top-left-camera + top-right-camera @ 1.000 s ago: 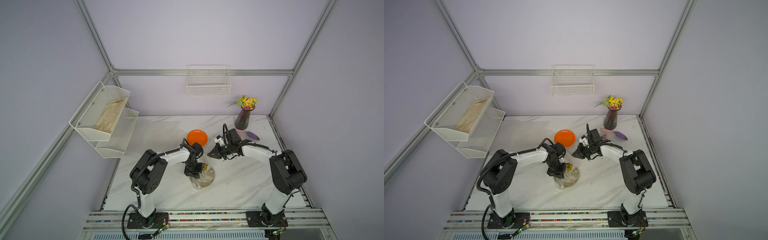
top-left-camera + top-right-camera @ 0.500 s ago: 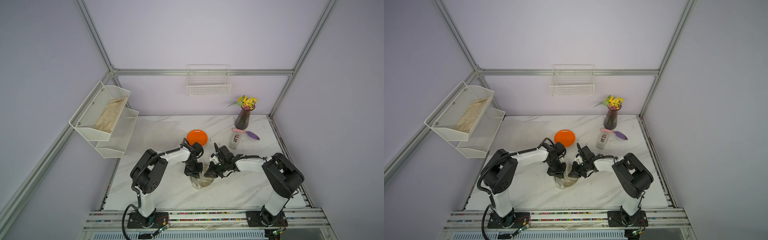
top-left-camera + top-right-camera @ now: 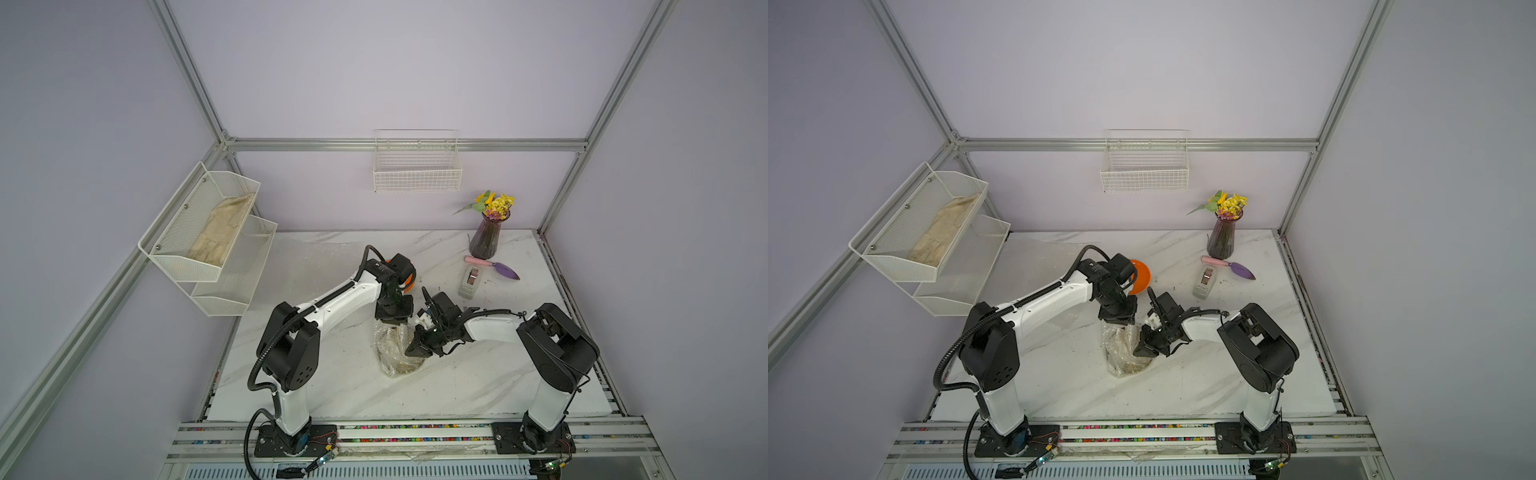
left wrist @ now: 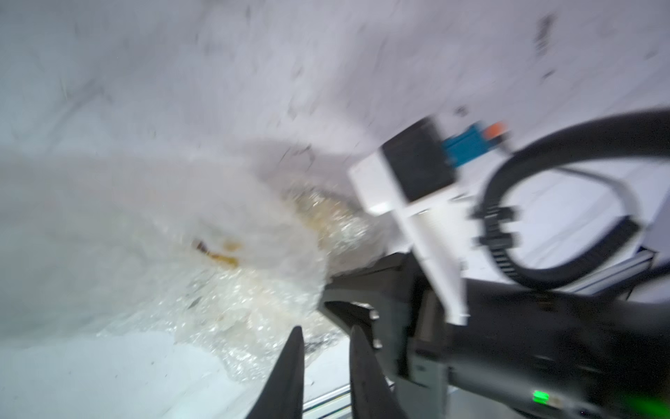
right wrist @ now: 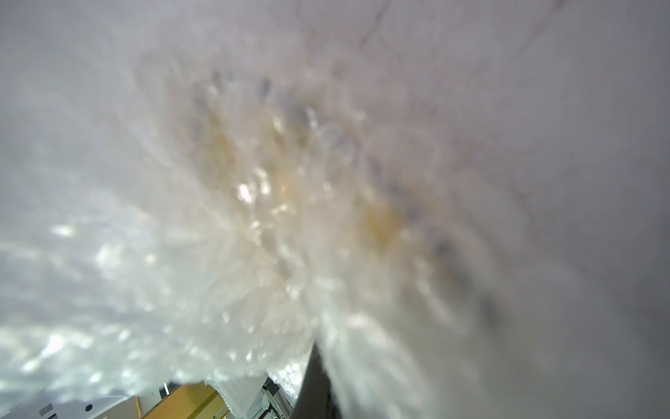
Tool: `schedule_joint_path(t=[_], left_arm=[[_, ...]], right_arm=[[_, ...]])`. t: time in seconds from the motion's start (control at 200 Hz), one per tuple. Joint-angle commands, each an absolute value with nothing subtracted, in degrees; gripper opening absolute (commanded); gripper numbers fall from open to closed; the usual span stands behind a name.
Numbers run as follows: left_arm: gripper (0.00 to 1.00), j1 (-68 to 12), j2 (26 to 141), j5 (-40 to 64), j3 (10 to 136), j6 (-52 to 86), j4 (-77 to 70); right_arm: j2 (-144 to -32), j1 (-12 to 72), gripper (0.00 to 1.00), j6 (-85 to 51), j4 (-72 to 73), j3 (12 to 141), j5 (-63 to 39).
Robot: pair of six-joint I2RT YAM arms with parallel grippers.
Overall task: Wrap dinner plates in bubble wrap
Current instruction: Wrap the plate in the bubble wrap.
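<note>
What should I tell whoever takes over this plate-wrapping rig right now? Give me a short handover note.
Left claw: slightly open, empty, at the bundle's far edge.
Right claw: shut against the bundle's side; whether it pinches wrap is unclear.
Things: yellowish plate inside crumpled bubble wrap, mid-table; orange plate bare, behind the left arm; tape dispenser to the right of the orange plate.
Done: one plate bundled, no tape visible.
Left: secure the bundle, wrap the orange plate.

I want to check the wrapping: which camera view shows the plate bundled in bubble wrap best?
Both top views: the wrapped plate lies sharp on the table, one edge hidden by the right pincer. The left wrist view shows it blurred. The right wrist view is too close, a blur of wrap with yellow beneath.
</note>
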State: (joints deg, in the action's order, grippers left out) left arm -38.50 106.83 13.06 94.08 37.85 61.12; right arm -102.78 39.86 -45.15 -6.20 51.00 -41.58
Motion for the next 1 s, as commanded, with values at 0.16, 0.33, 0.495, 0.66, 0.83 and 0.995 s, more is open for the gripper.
schedule_joint_path(t=[0.16,0.33,0.495,0.66,0.83,0.995], left_arm=[[0.34,-39.07,119.57,10.63,104.06,35.54,68.03],[0.31,-39.11,111.24,12.24,87.28,35.78,66.16],[0.28,-39.11,105.78,16.32,76.57,36.15,61.78],[0.27,-39.11,105.12,17.70,70.17,36.30,57.01],[0.24,-39.11,107.70,16.25,66.86,35.86,54.76],[0.24,-39.11,108.00,16.46,65.92,35.86,53.53]], right_arm=[[-103.86,40.25,0.00,-45.07,-13.66,48.41,-36.40],[-103.56,40.20,0.00,-45.44,-13.88,47.96,-35.75],[-104.26,40.17,0.00,-45.68,-14.87,48.58,-35.13],[-103.00,40.17,0.00,-45.32,-18.49,50.26,-32.15],[-97.68,40.17,0.15,-45.15,-26.29,54.97,-27.67],[-93.96,40.24,0.16,-45.18,-33.14,59.08,-24.75]])
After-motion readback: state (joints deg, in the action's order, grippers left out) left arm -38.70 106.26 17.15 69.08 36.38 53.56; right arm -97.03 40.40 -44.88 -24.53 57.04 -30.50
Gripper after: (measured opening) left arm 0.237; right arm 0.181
